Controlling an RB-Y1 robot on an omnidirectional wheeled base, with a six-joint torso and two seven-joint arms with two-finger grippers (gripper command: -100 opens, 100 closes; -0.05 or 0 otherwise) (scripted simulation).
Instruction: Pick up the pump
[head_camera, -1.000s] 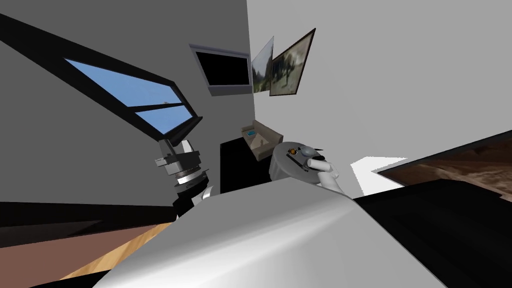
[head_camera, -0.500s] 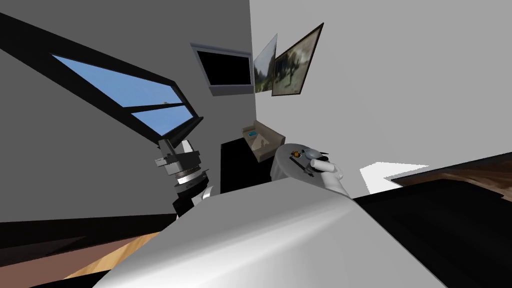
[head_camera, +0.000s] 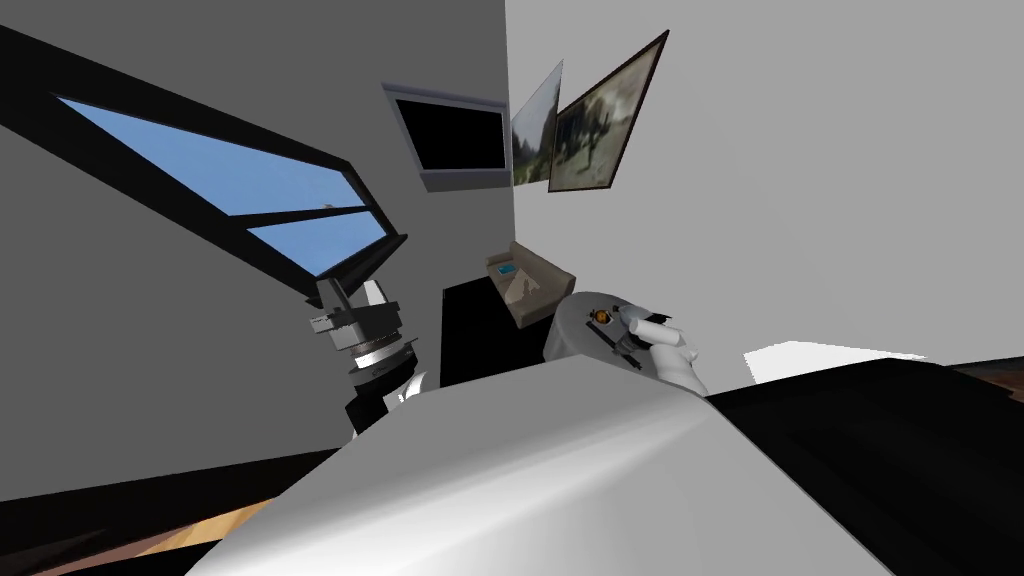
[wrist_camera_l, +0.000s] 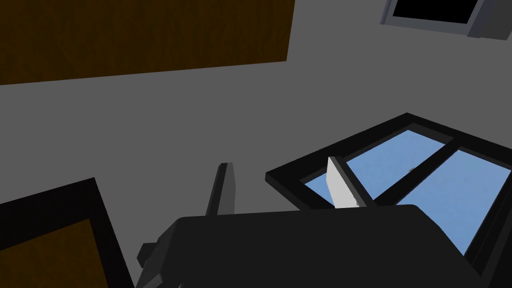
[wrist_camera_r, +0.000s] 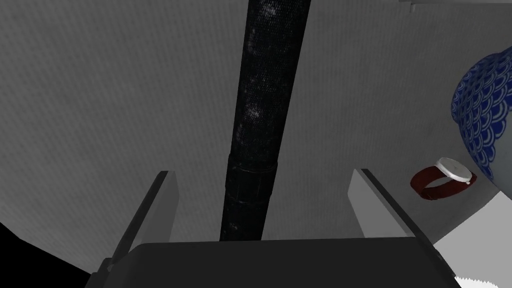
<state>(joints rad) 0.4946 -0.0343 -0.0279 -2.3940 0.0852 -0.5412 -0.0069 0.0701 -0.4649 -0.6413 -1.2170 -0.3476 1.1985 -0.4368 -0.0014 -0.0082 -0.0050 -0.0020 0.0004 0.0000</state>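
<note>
Now the whole head view has swung a little in the last second: the framed pictures on the far wall sit further right and the brown floor at the right edge has slid mostly out of sight. That is our own turning, not a move of the things. Our right arm has kept its place over the round grey table (wrist_camera_r: 125, 100) just right of our middle, so the reach has not been lost.

The pump (wrist_camera_r: 267, 90), a long black tube with a thicker collar at its near end, lies flat on that table. It runs straight up between the blades of the right tool (wrist_camera_r: 262, 171), which stand wide apart on either side and touch nothing. We judge that closing on the tube comes next, then the lift.

A red watch (wrist_camera_r: 440, 180) lies near the pump, just beside a blue scale-patterned vessel (wrist_camera_r: 480, 125).

The left tool (wrist_camera_l: 277, 161) is raised at our left, blades apart and empty.

No brand, label or writing can be read; the watch face is too small to tell
</note>
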